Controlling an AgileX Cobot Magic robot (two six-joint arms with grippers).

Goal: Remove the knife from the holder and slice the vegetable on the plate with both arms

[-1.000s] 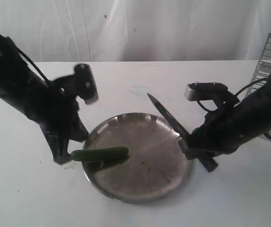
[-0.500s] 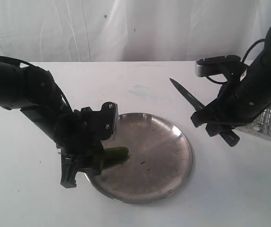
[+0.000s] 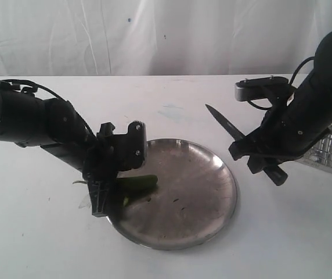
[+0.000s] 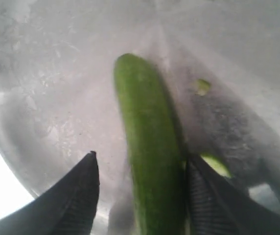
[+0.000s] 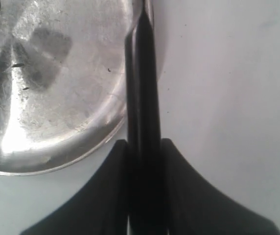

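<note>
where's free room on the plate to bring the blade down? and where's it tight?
Bare patch: the plate's middle and right half, between the vegetable's free end and the right rim. Crowded: the left rim, where the left gripper straddles the vegetable. Table between the right rim and the right gripper, shut on the knife, is also bare.

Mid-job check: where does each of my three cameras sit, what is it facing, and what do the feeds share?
Exterior view: raised, off the arms, facing plate, both arms, holder at right.
Left wrist view: on left arm, looking past left hand at vegetable on the plate.
Right wrist view: on right arm, looking along knife held by right hand, over the plate rim.
Shared: the plate appears in all three.
</note>
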